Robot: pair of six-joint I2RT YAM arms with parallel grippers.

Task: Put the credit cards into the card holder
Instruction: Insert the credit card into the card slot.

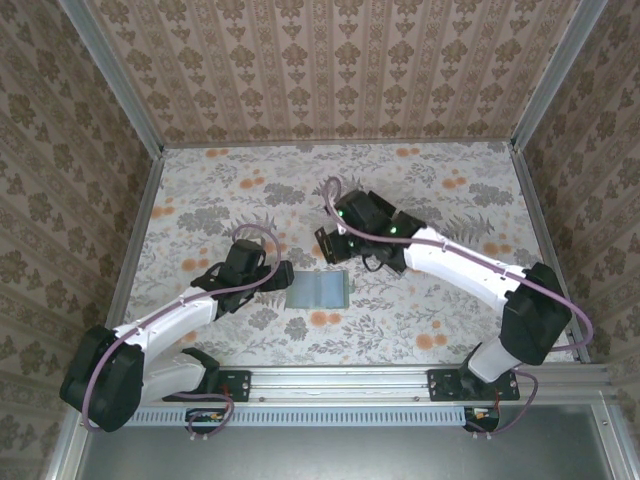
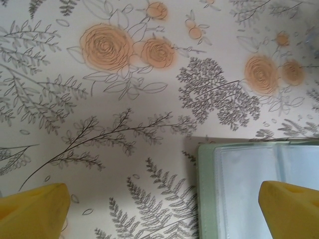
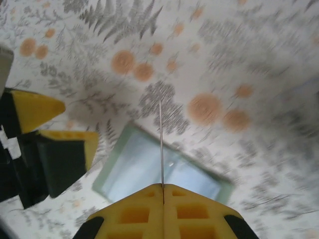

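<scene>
Overhead, one card holder (image 1: 318, 290) lay open on the floral table (image 1: 450, 200), between the two grippers. The left gripper (image 2: 163, 191) gaped wide, one finger over the holder's pale inside, which the wrist view cropped. The right gripper (image 3: 163, 186) pinched one credit card (image 3: 161, 144), seen edge-on as a thin line above the blurred holder

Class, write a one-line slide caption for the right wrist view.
Right gripper shut on a credit card, seen edge-on, pointing toward the open card holder on the floral table.
</scene>
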